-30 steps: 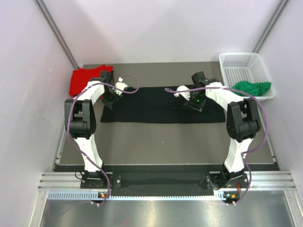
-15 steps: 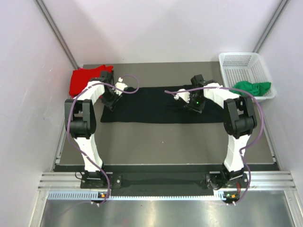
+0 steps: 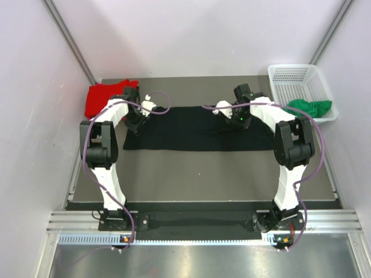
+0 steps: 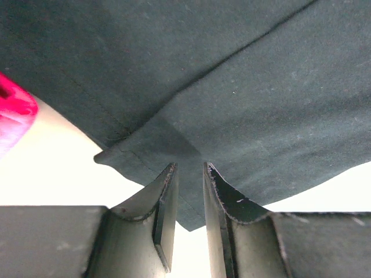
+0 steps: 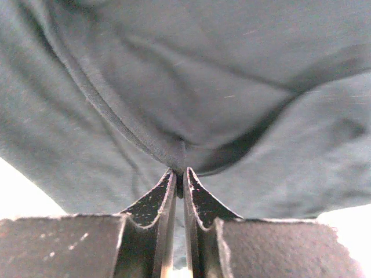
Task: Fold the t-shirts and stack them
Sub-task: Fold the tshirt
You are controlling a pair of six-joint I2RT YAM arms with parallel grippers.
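Black t-shirt (image 3: 197, 130) lies spread flat as a wide band across the far half of the table (image 3: 203, 174), its long sides running left to right, with both arms bent over it. The left arm (image 3: 99, 147) rises from its base at the near edge, folds at a raised elbow and reaches forward and inward, so that the left tool (image 4: 189, 168) comes down on the shirt's near left corner. In the left wrist view its fingers (image 4: 165, 191) stand a narrow gap apart with their tips at the hem of that corner; dark cloth shows in the gap, but I cannot tell whether it is pinched or only lying beneath. The right arm (image 3: 293, 147) mirrors this pose, elbow high, forearm angled inward toward the shirt's far edge right of centre. The right tool (image 5: 178, 172) is clenched there: its two fingers almost meet, and a ridge of the black cloth is drawn up and gripped between the tips, with creases running away from the pinch. A red t-shirt (image 3: 101, 98) sits bunched at the far left corner of the table, just beside the left tool. A green t-shirt (image 3: 310, 107) lies crumpled in the white mesh basket (image 3: 295, 75) at the far right.
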